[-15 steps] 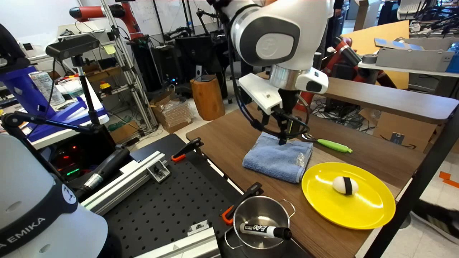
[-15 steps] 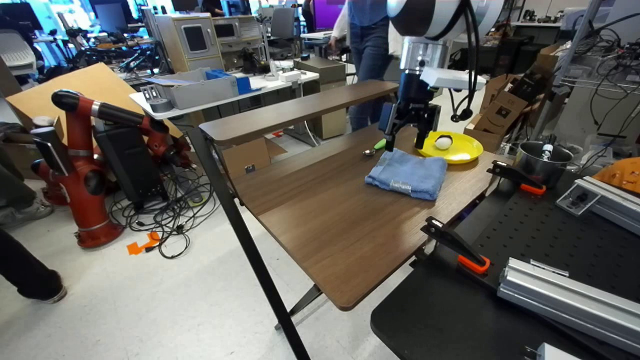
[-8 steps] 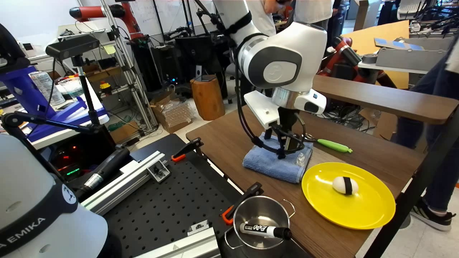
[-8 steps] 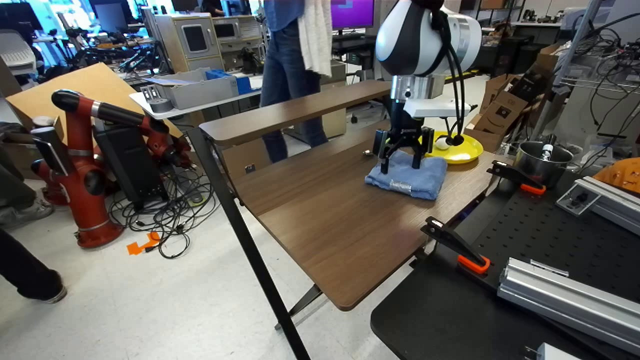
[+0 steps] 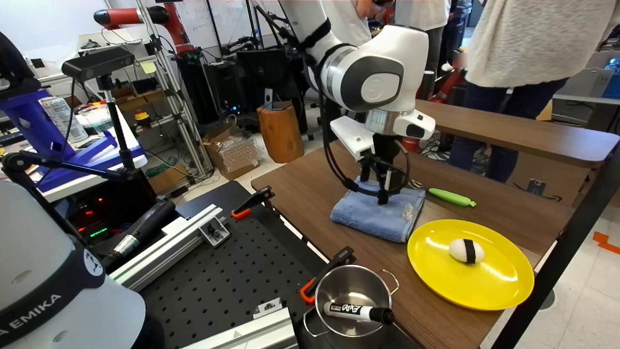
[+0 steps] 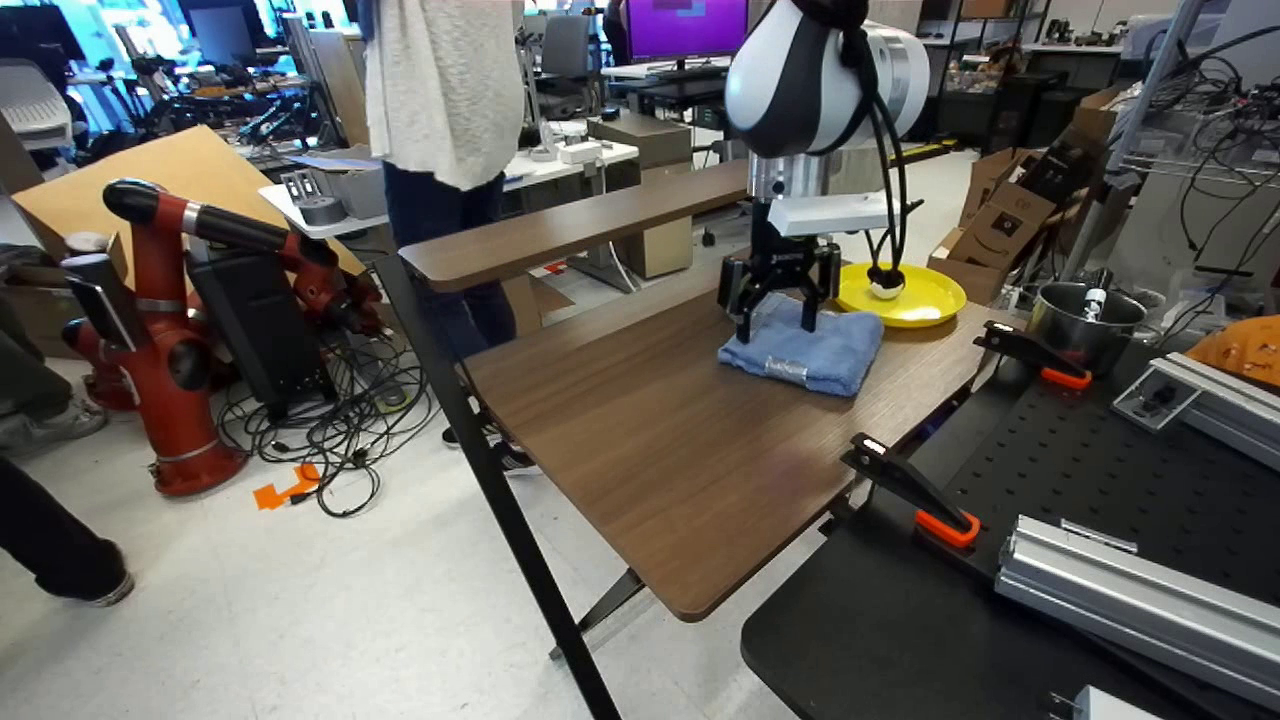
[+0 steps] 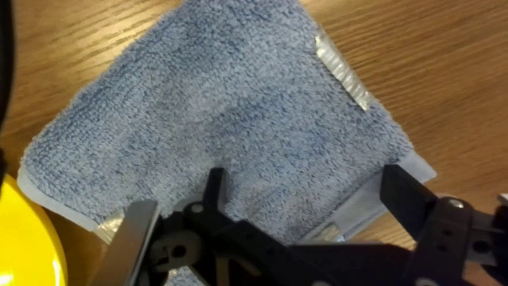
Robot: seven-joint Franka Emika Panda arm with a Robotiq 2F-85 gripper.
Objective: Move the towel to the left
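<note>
The towel (image 5: 370,220) is a folded blue cloth lying on the brown table, also in an exterior view (image 6: 835,350). It fills much of the wrist view (image 7: 238,103), with silvery tape patches at its edges. My gripper (image 5: 373,190) is over the towel, fingers pointing down; it also shows in an exterior view (image 6: 775,330). Its fingers stand wide apart in the wrist view (image 7: 304,170), with flat towel between them and nothing gripped. The fingertips are at or just above the cloth; I cannot tell whether they touch it.
A yellow plate (image 5: 436,286) holding a white egg-shaped piece with a black band (image 5: 466,251) stands close beside the towel. A green-handled utensil (image 5: 452,197) lies behind. A metal pot (image 5: 346,281) with a marker (image 5: 356,310) stands in front. A raised shelf (image 6: 600,215) runs along the table (image 6: 620,430).
My gripper came down to the towel, then shifted with it and rose slightly. The towel has slid a little, leftward in an exterior view. A person has walked past behind.
</note>
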